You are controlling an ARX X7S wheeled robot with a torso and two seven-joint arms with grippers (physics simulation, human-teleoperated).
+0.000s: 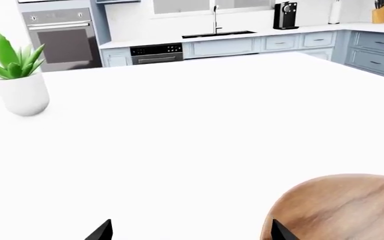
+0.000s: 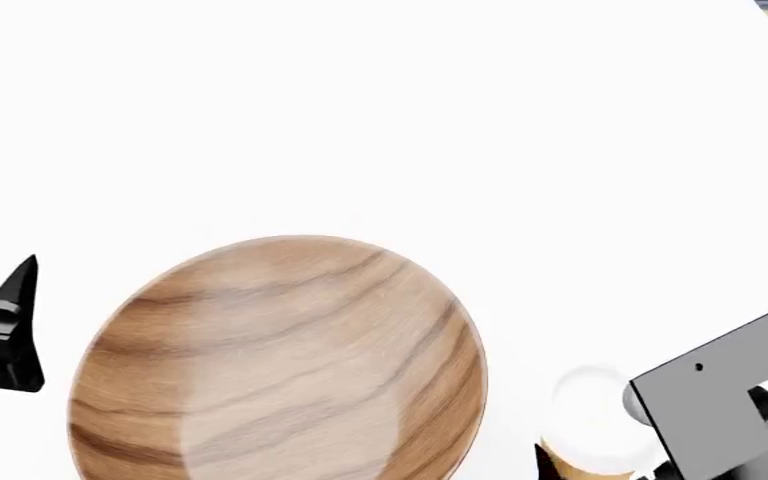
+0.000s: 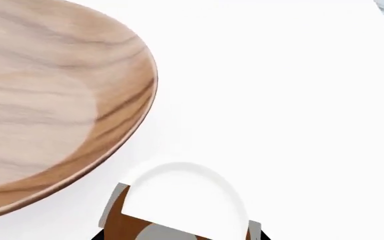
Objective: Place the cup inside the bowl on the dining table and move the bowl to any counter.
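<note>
The wide wooden bowl (image 2: 277,370) rests on the white dining table (image 2: 384,120), near its front. Just to the bowl's right is the tan cup (image 3: 122,220) with its white lid (image 3: 182,197), held between the black fingers (image 3: 109,210) of my right gripper (image 3: 178,235), which is shut on it. In the head view the cup (image 2: 584,410) sits beside the bowl's rim, outside the bowl. My left gripper (image 1: 192,232) is open to the left of the bowl, with one black fingertip (image 1: 282,231) at the bowl's rim (image 1: 345,205) and only bare table between its tips.
A green plant in a white pot (image 1: 22,75) stands on the table's far left. Beyond the table runs the kitchen counter (image 1: 259,34) with a sink (image 1: 219,34), a black coffee machine (image 1: 285,15) and a knife block (image 1: 379,14). A wall oven (image 1: 62,40) stands at the left.
</note>
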